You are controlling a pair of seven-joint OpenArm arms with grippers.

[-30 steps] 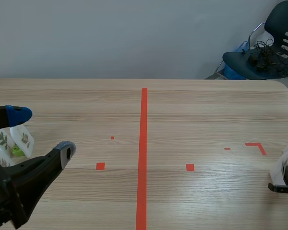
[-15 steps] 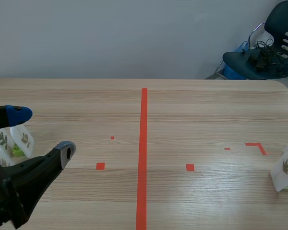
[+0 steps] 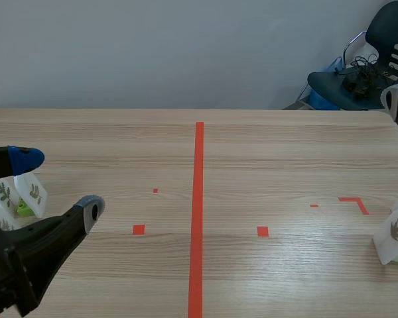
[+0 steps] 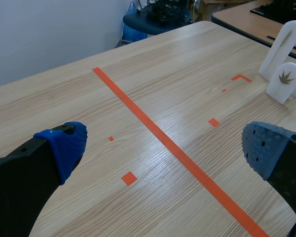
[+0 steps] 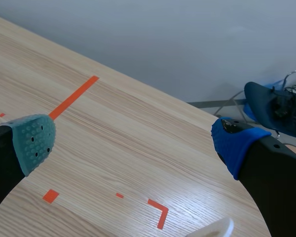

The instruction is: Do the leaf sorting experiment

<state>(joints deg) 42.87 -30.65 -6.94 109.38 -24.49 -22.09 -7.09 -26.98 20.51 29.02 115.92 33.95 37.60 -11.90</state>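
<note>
The left gripper [image 3: 56, 182] is held well above the near left corner of the table [image 3: 265, 152], its fingers wide apart with nothing between them, one pad blue and the other grey. On the near side of the blue-tipped finger stands a cluster of white leaf cards [image 3: 16, 192] on a green base, upright and close together. Near the table's right edge, well apart from that cluster, a leaf card [image 3: 393, 235] stands upright with a dark leaf printed on it. A taller white piece [image 4: 282, 47] stands just behind it, but what it shows cannot be made out. The right gripper [image 5: 133, 143] is raised over the right side of the table, its fingers likewise spread and holding nothing. The orange tape line [image 3: 198, 212] runs down the middle between the two groups. A dark chair [image 3: 378, 59] stands beyond the far right corner.
</note>
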